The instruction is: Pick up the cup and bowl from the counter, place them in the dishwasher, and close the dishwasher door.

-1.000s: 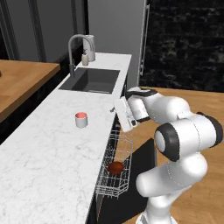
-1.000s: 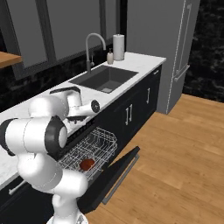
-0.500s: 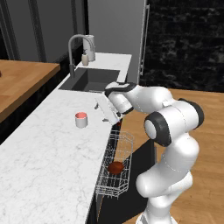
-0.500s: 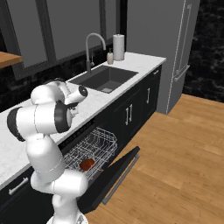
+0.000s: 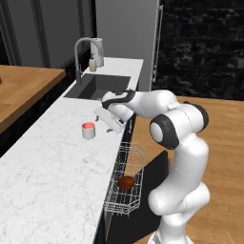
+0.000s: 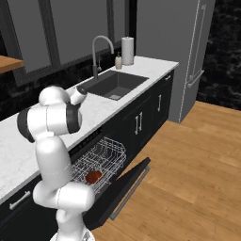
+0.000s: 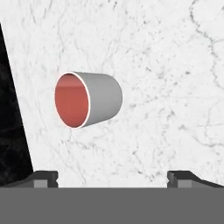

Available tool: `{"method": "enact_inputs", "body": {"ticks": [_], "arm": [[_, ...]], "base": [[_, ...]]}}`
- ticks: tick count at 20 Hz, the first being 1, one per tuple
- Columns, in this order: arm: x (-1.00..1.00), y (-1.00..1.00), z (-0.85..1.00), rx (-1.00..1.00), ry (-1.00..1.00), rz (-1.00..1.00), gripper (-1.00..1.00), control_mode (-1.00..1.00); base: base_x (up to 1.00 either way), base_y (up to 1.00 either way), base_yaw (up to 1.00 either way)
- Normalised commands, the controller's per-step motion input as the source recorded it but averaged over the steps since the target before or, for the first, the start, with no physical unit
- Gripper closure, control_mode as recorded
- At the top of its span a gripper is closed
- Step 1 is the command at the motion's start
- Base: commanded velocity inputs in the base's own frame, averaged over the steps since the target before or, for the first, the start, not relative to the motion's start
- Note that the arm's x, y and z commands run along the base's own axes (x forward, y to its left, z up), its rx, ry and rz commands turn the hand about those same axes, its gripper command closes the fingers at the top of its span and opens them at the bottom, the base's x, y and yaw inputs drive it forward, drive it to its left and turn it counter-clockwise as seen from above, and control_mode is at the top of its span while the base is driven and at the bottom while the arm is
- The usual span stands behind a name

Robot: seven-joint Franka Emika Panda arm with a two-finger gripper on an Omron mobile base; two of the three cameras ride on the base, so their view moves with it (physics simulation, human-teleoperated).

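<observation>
Hand (image 5: 110, 125) moved over counter (image 5: 47, 167), spread near cup (image 5: 88, 130).

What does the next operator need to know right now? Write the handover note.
Gripper: open, empty, above the counter beside the cup; in the hand view the cup lies ahead of the fingertips, untouched.
Bowl: in the dishwasher's rack.
Door: down, open.
Done: bowl loaded.
Left: grasp cup, put it in the rack, close the door.
</observation>
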Motion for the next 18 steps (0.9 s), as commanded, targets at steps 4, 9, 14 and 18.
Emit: {"method": "enact_inputs", "body": {"ticks": [4,9,14,18], "arm": [[0.11,0.18,-0.24,-0.15,0.0,0.0,-1.0,-1.0],[0.14,0.08,-0.16,-0.13,0.0,0.0,-1.0,-1.0],[0.21,0.04,-0.17,-0.11,0.0,0.0,-1.0,-1.0],[0.22,0.14,-0.11,-0.08,0.0,0.0,-1.0,-1.0]], "base": [[0.0,0.0,0.0],[0.0,0.0,0.0],[0.0,0.0,0.0],[0.0,0.0,0.0]]}}
